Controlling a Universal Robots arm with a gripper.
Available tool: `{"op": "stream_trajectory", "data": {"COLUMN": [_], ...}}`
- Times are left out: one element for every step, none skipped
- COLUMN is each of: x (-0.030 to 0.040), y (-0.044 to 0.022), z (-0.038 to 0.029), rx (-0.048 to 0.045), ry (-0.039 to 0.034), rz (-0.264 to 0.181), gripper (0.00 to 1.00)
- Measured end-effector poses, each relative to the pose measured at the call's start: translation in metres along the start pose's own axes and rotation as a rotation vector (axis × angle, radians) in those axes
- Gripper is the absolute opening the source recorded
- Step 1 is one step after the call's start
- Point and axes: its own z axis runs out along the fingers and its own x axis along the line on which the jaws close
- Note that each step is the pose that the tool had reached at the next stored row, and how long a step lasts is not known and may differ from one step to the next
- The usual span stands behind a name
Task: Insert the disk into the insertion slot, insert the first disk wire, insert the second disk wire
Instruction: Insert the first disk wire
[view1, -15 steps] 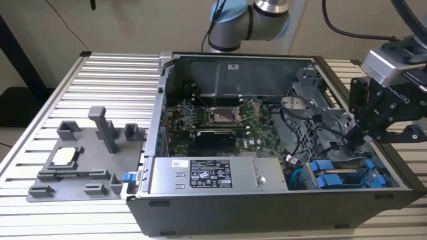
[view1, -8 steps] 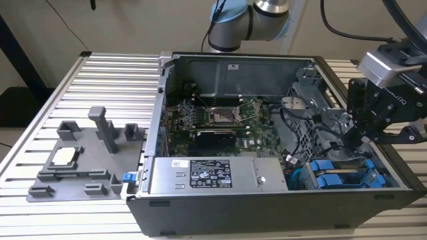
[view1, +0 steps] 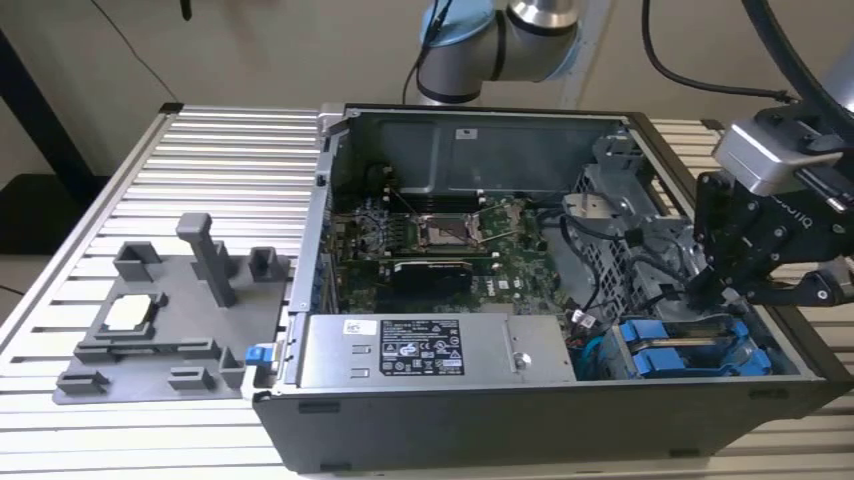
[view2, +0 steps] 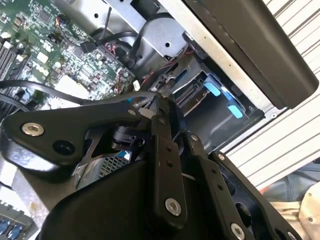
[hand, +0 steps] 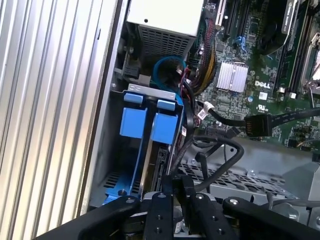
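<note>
Black gripper (view1: 699, 298), jaws drawn together, tips down inside the open case (view1: 534, 425); whether they pinch a wire end, cannot tell. The disk (hand: 149, 125) sits seated in its slot just beside the tips, its long axis running from the blue tabs toward the gripper. A loose black wire connector (hand: 257, 125) lies near.

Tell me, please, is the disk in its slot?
In: the disk, in its blue caddy, sits inside the drive bay of the open case.

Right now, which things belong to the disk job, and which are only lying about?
Job: disk in blue caddy; gripper near it; loose black cable.
Lying about: grey power-supply box; motherboard; grey fixture tray.
</note>
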Motion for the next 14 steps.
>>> {"op": "stream_trajectory", "data": {"x": [0.0028, 0.0058, 0.0089, 0.0122, 0.0156, 0.0185, 0.0201, 0.0202, 0.0202, 0.0202, 0.0202, 0.0202, 0.0203, 0.0203], "y": [0.0005, 0.0011, 0.0017, 0.0024, 0.003, 0.0036, 0.0039, 0.0039, 0.0039, 0.0039, 0.0039, 0.0039, 0.0039, 0.0039], "z": [0.0004, 0.0006, 0.0006, 0.0006, 0.0007, 0.0006, 0.0005, 0.0004, 0.0004, 0.0004, 0.0004, 0.0004, 0.0005, 0.0005], "rx": [0.0, 0.0, 0.0001, 0.0001, 0.0002, 0.0002, 0.0002, 0.0002, 0.0002, 0.0002, 0.0002, 0.0002, 0.0002, 0.0003], "ry": [0.0, 0.0001, 0.0001, 0.0, -0.0002, -0.0002, -0.0002, 0.0001, 0.0001, 0.0, 0.0, 0.0, -0.0002, -0.0002], "rz": [0.001, 0.002, 0.002, 0.003, 0.004, 0.005, 0.005, 0.006, 0.006, 0.006, 0.006, 0.006, 0.006, 0.008], "gripper": [0.19, 0.19, 0.19, 0.19, 0.19, 0.19, 0.19, 0.19, 0.19, 0.19, 0.19, 0.19, 0.19, 0.19]}}
